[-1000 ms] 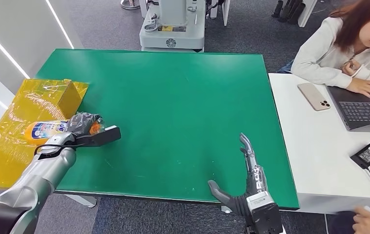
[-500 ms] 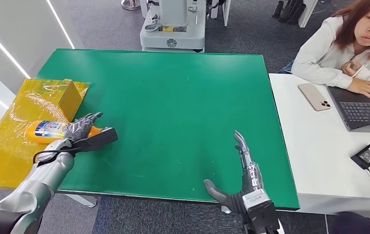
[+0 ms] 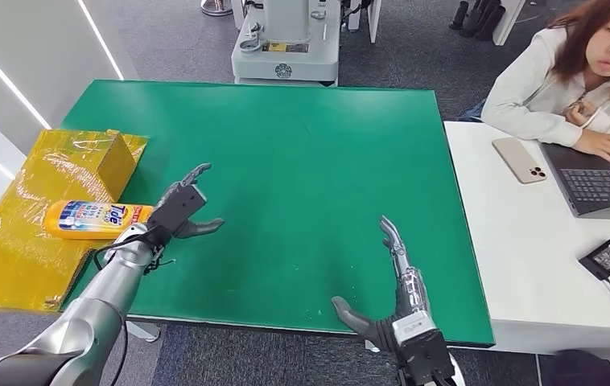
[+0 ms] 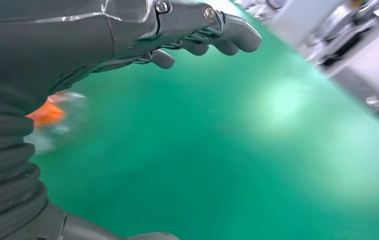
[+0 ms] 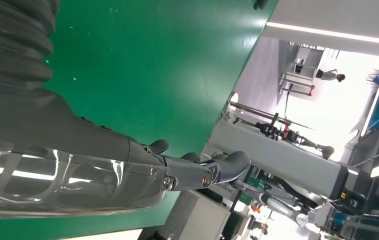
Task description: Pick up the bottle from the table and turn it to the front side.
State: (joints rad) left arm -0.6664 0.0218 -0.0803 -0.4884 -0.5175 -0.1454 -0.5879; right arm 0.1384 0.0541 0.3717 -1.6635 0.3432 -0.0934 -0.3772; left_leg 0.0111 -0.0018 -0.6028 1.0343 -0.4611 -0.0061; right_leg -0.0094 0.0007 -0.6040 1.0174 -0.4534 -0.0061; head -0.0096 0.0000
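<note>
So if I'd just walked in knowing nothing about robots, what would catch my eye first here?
Probably the big green table, with two silver arms reaching over its near edge. Then the orange bottle lying on its side on a yellow wrapped box at the table's left edge, the open left hand just beside its cap end. The right hand hovers open near the front edge, and a person sits at a white desk on the right.

Silver arms end in dark grey hands, the left hand (image 3: 179, 211) and right hand (image 3: 398, 301), with ribbed wrist covers and visible screws.
</note>
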